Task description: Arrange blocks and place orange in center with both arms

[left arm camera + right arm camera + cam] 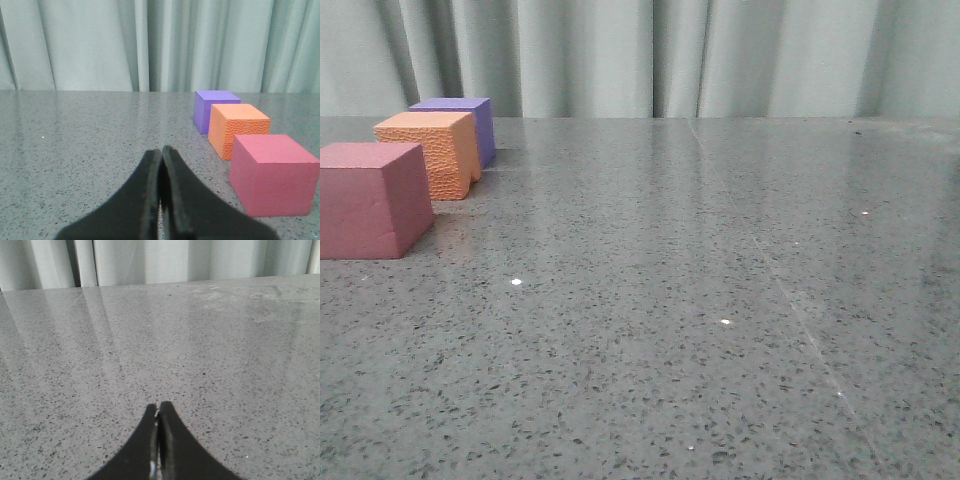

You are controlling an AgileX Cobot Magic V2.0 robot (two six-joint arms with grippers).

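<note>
Three blocks stand in a line on the speckled grey table [700,300] at the far left of the front view. The pink-red cube [370,198] is nearest, the pebbled orange cube [430,150] sits in the middle, and the purple cube [460,122] is farthest back. The left wrist view shows the same row: pink-red [272,172], orange [237,129], purple [212,109]. My left gripper [161,150] is shut and empty, apart from the blocks. My right gripper [159,405] is shut and empty over bare table. Neither gripper shows in the front view.
A pale green pleated curtain [670,55] hangs behind the table's far edge. Faint scratch lines [800,320] run across the tabletop on the right.
</note>
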